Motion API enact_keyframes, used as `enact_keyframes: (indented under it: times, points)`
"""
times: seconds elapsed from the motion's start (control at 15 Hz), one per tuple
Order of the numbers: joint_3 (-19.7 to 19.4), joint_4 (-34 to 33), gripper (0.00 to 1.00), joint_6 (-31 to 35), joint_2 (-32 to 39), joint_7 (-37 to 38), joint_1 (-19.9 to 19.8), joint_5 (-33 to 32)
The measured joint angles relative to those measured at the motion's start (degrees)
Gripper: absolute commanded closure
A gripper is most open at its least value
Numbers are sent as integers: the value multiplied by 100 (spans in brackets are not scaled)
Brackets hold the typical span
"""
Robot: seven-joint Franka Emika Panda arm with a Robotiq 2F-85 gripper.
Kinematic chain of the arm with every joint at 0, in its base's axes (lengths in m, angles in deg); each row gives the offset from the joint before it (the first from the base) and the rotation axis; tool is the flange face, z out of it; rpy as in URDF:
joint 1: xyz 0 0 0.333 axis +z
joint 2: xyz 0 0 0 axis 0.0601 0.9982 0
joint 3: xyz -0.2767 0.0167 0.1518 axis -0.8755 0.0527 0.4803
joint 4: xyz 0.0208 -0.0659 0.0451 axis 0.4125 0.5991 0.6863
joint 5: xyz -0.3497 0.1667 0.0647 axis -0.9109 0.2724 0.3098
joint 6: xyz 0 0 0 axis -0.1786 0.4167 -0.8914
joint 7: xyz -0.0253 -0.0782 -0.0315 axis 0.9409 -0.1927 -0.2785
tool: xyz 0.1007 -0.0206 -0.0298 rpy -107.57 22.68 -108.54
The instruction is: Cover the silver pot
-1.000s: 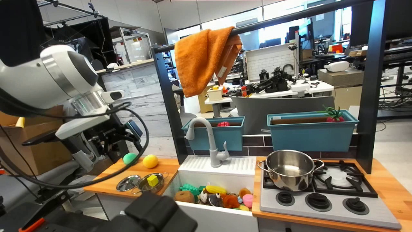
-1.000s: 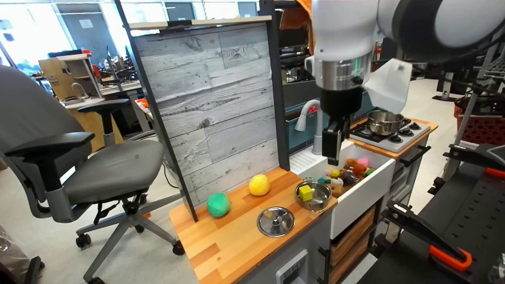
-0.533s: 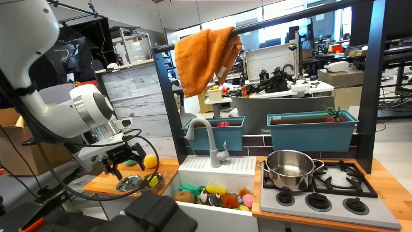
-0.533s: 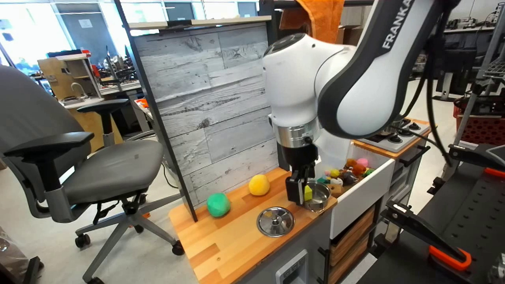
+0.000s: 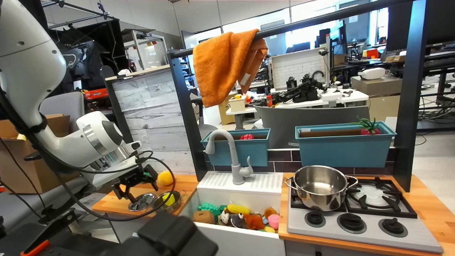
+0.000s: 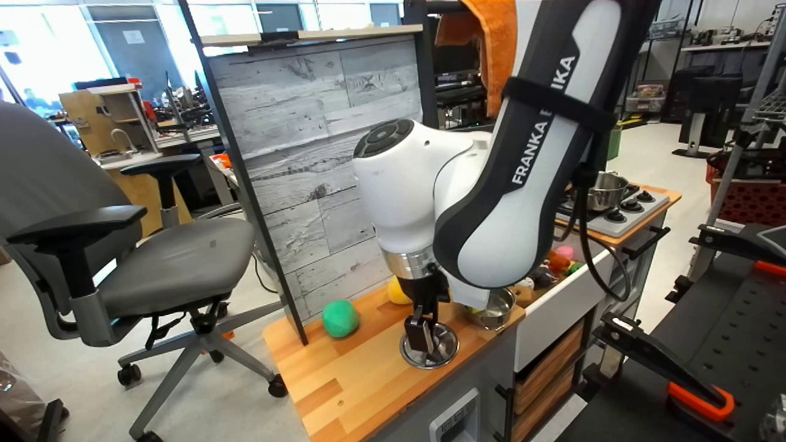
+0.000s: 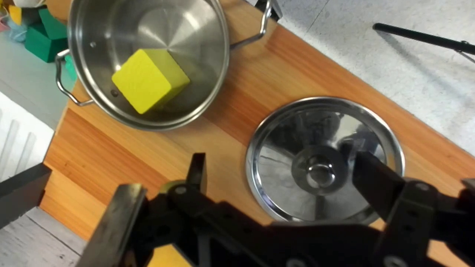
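Gripper (image 7: pixel 279 163), with jaws wide apart, is above the metal lid (image 7: pixel 321 167), which lies on the surface (image 7: pixel 111 148). Nearby, the silver pot (image 7: pixel 202 40) contains a yellow block (image 7: pixel 146 79).

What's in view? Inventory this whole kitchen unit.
Round two-handled metal pot: 1, silver, on wooden counter
Round knobbed metal lid: 1, silver, beside pot
Boxy block: 1, yellow, inside pot
Round balls: 2, green and yellow, counter
Rectangular basin: 1, white, beside counter
Heaped toys: many, multicoloured, inside basin
Curved tap: 1, grey, behind basin
Another round metal pot: 1, silver, on grey stove
Rectangular bins: 2, teal, behind tap and stove
Roundish objects: 2, red, inside bins
Cloth towel: 1, orange, over rail
Robotiq gripper: 1, black, open, near lid
Panda arm: 1, white and black, over counter
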Motion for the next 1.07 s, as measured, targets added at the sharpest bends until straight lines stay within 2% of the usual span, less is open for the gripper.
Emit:
enact_keyframes:
  times: [0.2, 0.27, 0.33, 0.53, 1.0, 1.07]
  points:
    - [-72, -350, 0, -41, 296, -171, 153, 97]
    - [-83, -463, 25, -71, 368, -232, 188, 124]
    - [-85, -574, 26, -116, 428, -296, 212, 150]
    - [-85, -863, 51, -236, 570, -491, 255, 281]
    - [-134, -1131, 100, -343, 643, -679, 260, 450]
    - [-146, -1149, 95, -344, 643, -687, 260, 462]
